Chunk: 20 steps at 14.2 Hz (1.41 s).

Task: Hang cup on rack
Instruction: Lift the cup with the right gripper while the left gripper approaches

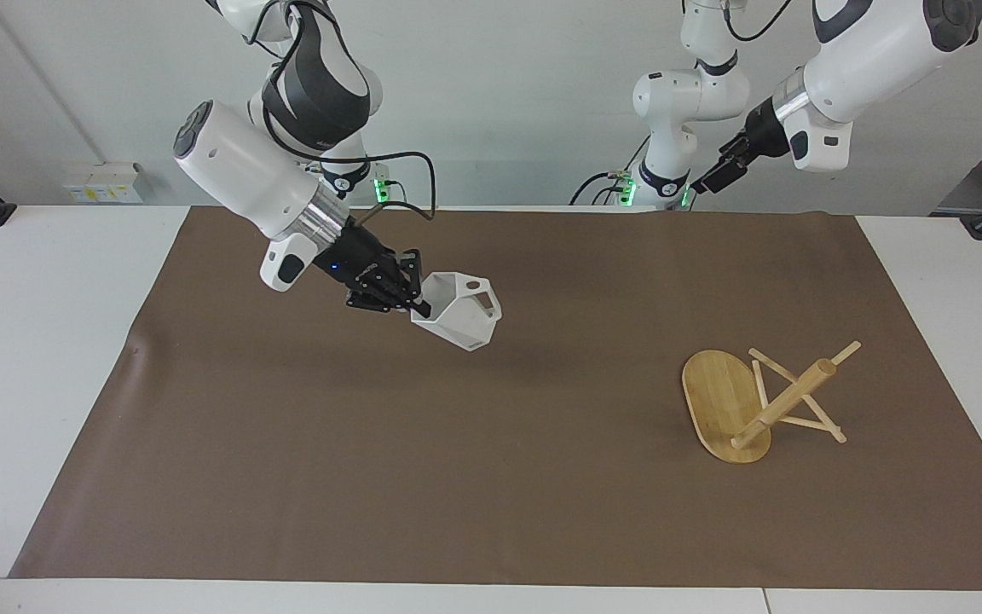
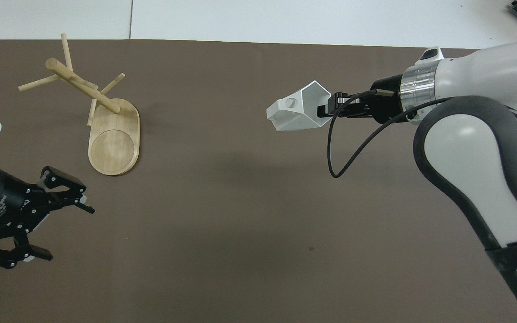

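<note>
Your right gripper [image 1: 417, 303] hangs in the air over the brown mat [image 1: 491, 512], toward the right arm's end of the worktop [image 1: 31, 341]. Its jaws are pinched tight on the rim wall of the cup [image 1: 459, 321]. The white faceted cup is clear of the mat and tilted, its open mouth turned up toward the robots. The facing view shows you the mouth and the faceted body. The overhead view shows you the cup [image 2: 296, 112] from above, with the blocky handle and its round hole pointing toward the left arm's end, and the right gripper [image 2: 328, 109] gripping the rim at the end away from the handle.

The rack [image 1: 742, 401] is toward the left arm's end of the worktop, well apart from the cup. It stands upright: the oval base lies flat on the mat and the post rises with its pegs crossing. The overhead view of the rack [image 2: 106, 121] shows you the round mark on the top of the base, which the facing view does not.

Your left gripper [image 2: 47, 220] is raised over the mat at the left arm's end, nearer to the robots than the rack. In the overhead view its jaws stand wide apart and empty. The facing view shows only a dark side profile of the left gripper [image 1: 708, 181], so you cannot read the jaws there.
</note>
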Motion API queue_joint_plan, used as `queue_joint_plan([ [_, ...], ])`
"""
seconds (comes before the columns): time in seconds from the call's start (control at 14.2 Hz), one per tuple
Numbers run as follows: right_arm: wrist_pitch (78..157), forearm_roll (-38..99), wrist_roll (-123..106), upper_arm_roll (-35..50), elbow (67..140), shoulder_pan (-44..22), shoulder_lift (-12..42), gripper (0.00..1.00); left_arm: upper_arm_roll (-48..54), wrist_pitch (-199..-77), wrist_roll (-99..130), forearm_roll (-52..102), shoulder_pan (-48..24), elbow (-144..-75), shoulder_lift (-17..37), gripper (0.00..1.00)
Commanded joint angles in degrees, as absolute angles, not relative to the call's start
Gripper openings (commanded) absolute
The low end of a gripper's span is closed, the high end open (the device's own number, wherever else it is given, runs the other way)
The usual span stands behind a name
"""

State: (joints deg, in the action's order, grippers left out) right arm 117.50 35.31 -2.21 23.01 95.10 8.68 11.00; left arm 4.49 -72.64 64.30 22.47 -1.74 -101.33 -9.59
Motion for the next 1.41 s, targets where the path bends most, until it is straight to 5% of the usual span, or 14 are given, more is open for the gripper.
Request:
queue_joint_plan([
  [0.0,117.6,36.9,-1.1,26.4,94.0,9.6,10.8,0.00,3.8,-82.3,76.4,30.1,-2.2,-110.0,-14.7,1.00],
  [0.63,125.0,40.1,11.9,35.1,94.0,7.7,10.9,0.00,4.0,-115.8,91.1,57.5,-3.9,-130.6,-23.3,1.00],
  [1.34,124.7,39.2,12.9,38.9,94.7,7.4,10.8,0.00,4.0,-125.4,84.6,68.6,-8.5,-130.6,-18.3,1.00],
])
